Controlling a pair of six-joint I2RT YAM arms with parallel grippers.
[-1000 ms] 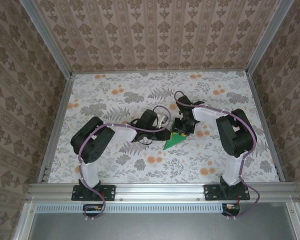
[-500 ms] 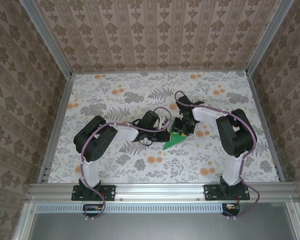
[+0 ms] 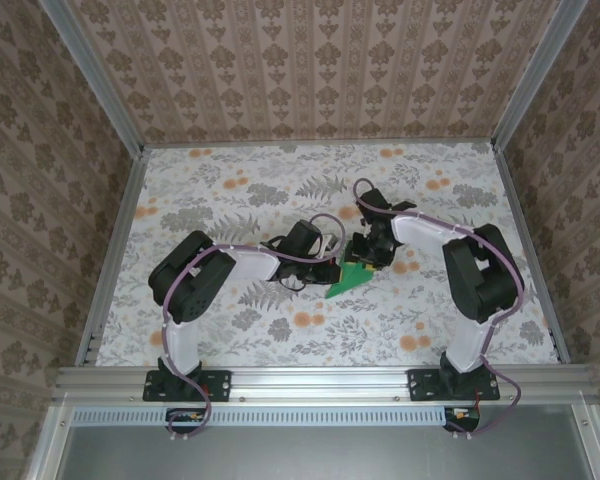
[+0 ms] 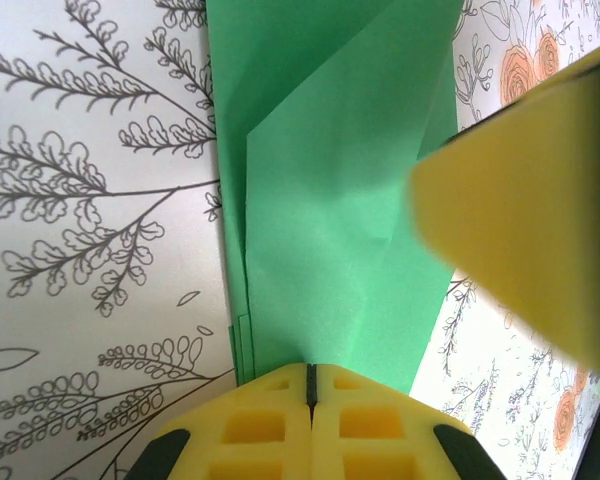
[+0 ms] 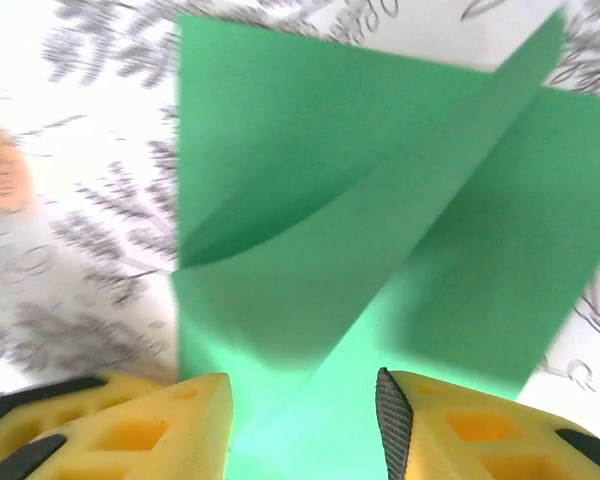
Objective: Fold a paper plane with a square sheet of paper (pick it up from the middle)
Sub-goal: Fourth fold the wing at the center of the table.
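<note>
We are finding the left gripper [image 4: 308, 378] with its pads pressed together, tips bearing on the near edge of the green paper [image 4: 325, 200]. Whether a layer is nipped between them we cannot tell. The right gripper [image 5: 302, 405] is standing with its fingers apart, straddling the paper's folded flap and gripping nothing.

The paper is lying on the floral cloth [image 4: 100, 200] at mid-table, between the two wrists. It is partly folded: a diagonal flap is overlapping the base layer, and stacked edges are showing along one side.

We are judging the step in hand to be setting a crease. Done well, the left pads are pinning the sheet without dragging it, while the right fingers are pressing evenly along the fold line, working outward from the pinned end.

Risk noted: the flap appears to be lifting slightly, so a hasty pass could skew the crease.
</note>
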